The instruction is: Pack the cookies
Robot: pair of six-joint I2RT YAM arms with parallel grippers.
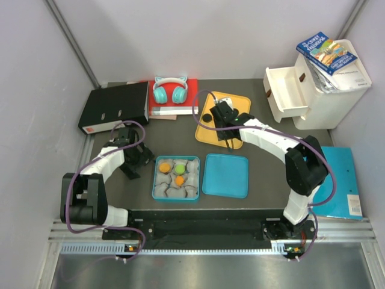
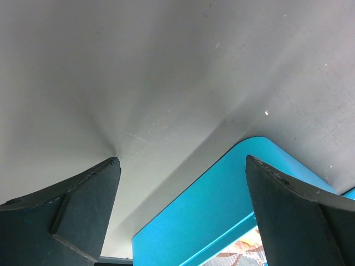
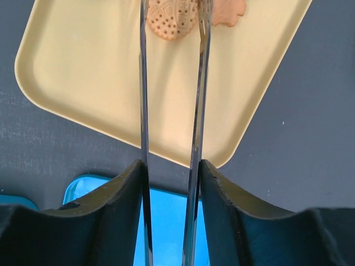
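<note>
While the left gripper hangs with its fingers spread wide and nothing between them, just off the left side of the shallow teal plastic box, the packing looks only partly done. The box sits on the dark table and is lined with crinkled grey-white paper cups. Three of them are filled: one orange round cookie at the far left, a green round cookie beside it, and a second orange cookie just below. The other cups appear empty. To the right of the box, apart from it, lies the flat teal lid, so closing is not yet done.

Straight behind the lid is the yellow rectangular tray. A black round cookie lies near its left edge. The right gripper is clamped on a pair of thin metal tongs, whose blades reach out over the tray and straddle a pale orange dotted cookie, with another orange piece just beside it. The tips run out of view, so I cannot tell whether the cookie is pinched. At least three cookies remain to be moved.
</note>
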